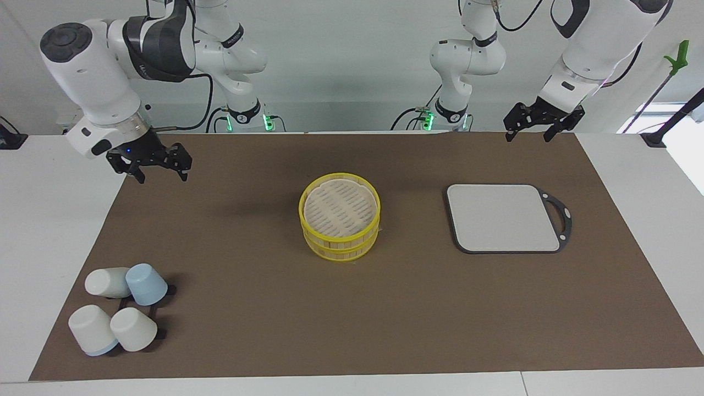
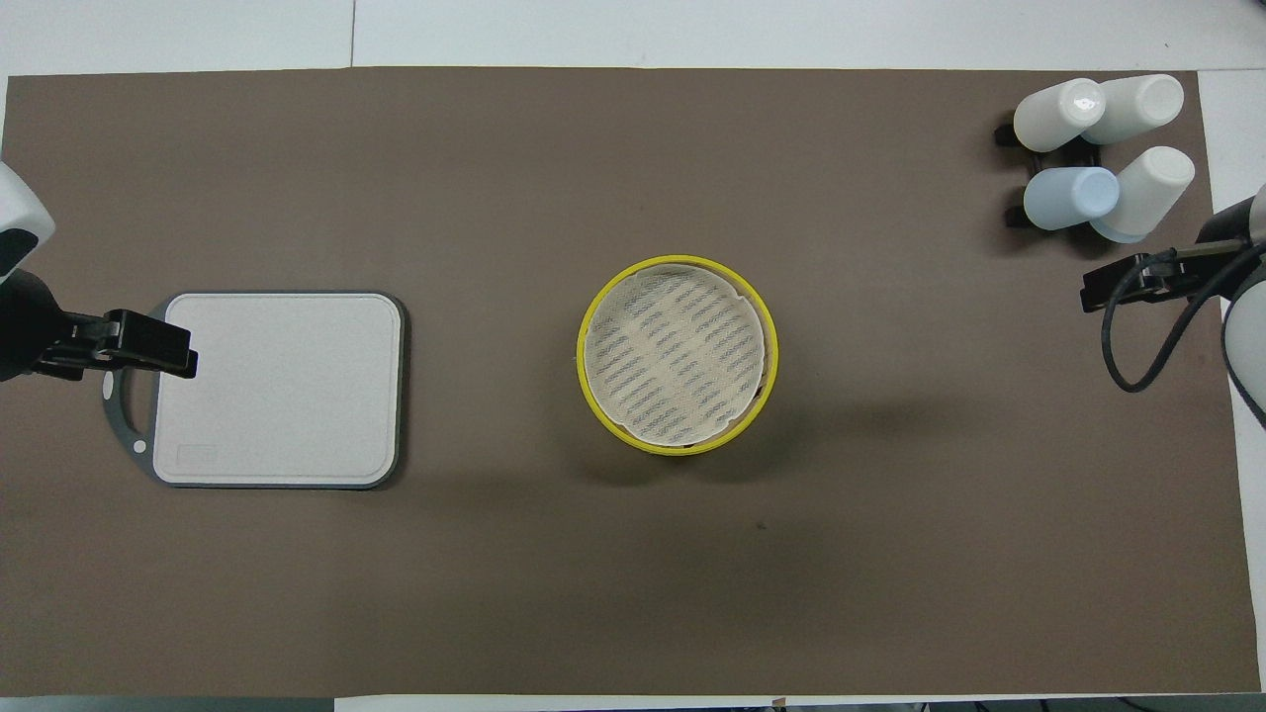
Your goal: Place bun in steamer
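The steamer [image 1: 340, 215] stands in the middle of the brown mat, its top open, a pale perforated liner lying inside the yellow rim; it also shows in the overhead view [image 2: 678, 356]. No bun shows in either view. My right gripper [image 1: 163, 177] is open and empty, raised over the mat's edge at the right arm's end, well apart from the steamer; it also shows in the overhead view [image 2: 1098, 295]. My left gripper [image 1: 528, 137] is open and empty and waits over the mat's edge at the left arm's end, shown over the board's handle in the overhead view [image 2: 178, 358].
A flat grey board with a dark rim and handle [image 1: 503, 217] lies beside the steamer toward the left arm's end, also seen from overhead [image 2: 282, 386]. Several white and blue cups [image 1: 118, 308] lie on a black rack at the right arm's end, farther from the robots.
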Robot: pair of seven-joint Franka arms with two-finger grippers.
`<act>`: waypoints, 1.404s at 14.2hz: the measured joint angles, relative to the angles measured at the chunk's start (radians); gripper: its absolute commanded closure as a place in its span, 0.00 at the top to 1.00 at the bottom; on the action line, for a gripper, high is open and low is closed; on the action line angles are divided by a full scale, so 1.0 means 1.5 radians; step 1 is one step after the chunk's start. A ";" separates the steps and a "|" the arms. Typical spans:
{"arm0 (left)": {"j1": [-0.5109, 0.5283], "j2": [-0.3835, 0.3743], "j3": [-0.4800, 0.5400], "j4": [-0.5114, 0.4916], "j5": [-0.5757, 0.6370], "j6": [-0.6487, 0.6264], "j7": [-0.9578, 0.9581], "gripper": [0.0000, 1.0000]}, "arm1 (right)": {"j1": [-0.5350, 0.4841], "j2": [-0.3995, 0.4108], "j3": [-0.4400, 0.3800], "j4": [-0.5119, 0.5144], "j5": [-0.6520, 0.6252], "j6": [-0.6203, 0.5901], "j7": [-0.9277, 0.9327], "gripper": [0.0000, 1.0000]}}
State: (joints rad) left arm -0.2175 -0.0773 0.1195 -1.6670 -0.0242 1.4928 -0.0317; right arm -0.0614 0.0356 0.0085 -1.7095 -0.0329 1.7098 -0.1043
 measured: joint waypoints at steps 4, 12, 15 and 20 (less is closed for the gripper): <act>0.000 0.000 0.000 0.000 0.000 0.000 0.000 1.00 | 0.002 0.001 0.006 0.019 0.006 -0.027 0.007 1.00; 0.002 0.000 0.009 0.000 0.000 0.000 0.000 1.00 | 0.002 0.003 0.006 0.024 0.033 -0.030 0.040 1.00; 0.002 0.000 0.009 0.000 0.000 0.000 -0.001 1.00 | 0.002 0.003 0.006 0.024 0.030 -0.030 0.034 1.00; 0.002 0.000 0.009 0.000 0.000 0.000 -0.001 1.00 | 0.002 0.004 0.006 0.024 0.029 -0.040 0.032 1.00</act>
